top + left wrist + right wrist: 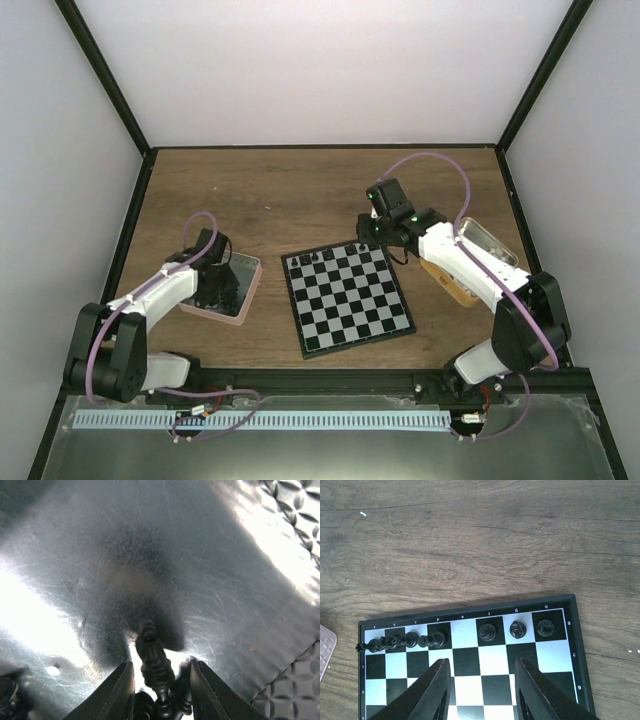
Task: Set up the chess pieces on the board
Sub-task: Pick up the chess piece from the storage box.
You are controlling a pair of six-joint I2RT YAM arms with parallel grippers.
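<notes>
board (pixel 466 661) | rim digits 8, 7, 6, 5 | far-rim letters too small

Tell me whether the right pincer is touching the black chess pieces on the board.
Apart. In the right wrist view, bare squares of the board show between the right pincer and the black chess pieces.

Overhead and close right-wrist views share the board (pixel 346 298).

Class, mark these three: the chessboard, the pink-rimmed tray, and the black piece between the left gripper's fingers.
chessboard (pixel 350 305), top view, on a bare middle square.
pink-rimmed tray (pixel 253 290), top view, on its right rim.
black piece (pixel 152 662), left wrist view, on its ribbed body.
</notes>
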